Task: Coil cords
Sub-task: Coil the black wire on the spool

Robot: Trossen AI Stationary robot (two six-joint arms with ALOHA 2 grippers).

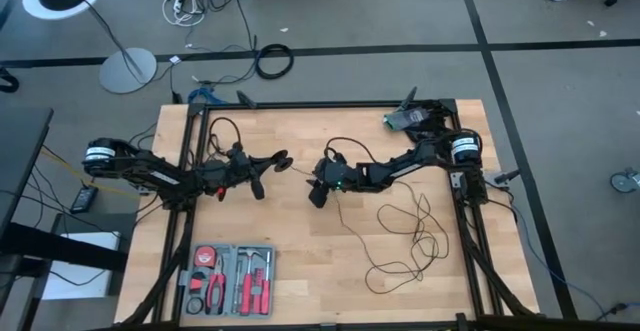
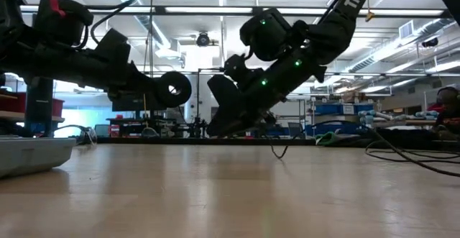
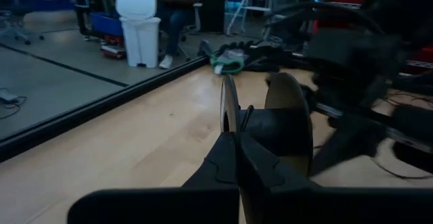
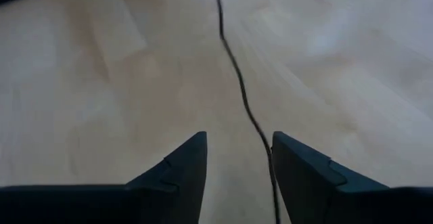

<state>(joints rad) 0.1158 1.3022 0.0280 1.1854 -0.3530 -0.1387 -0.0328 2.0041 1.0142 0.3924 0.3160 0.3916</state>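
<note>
While my right gripper (image 4: 238,166) hangs low over the middle of the table (image 1: 300,211) with its fingers spread apart, the thin black wire (image 4: 233,68) runs between them without either finger closing on it. My left gripper (image 1: 283,159) sits just to its left, held off the wood, fingers pressed together on the small round black puck (image 3: 287,126), which stands on edge between them like a little spool.

From the puck the wire crosses the short gap to my right gripper, passes under it, and trails away to the right half of the table, where it lies in loose, uneven loops (image 1: 410,236) flat on the wood. It is one long, very thin strand, matte black.

In the low view my two arms block part of the wire; a short hanging piece (image 2: 277,150) under my right gripper and loops on the table at the right show. In the left wrist view the right arm is a dark blur behind the puck, and I cannot tell how many turns of wire sit on it.

Bare wood lies open on the near side of both grippers. A tool case (image 1: 228,280) sits at the near left corner, well apart from the loops, and a dark frame (image 1: 330,105) edges the far side of the table.
</note>
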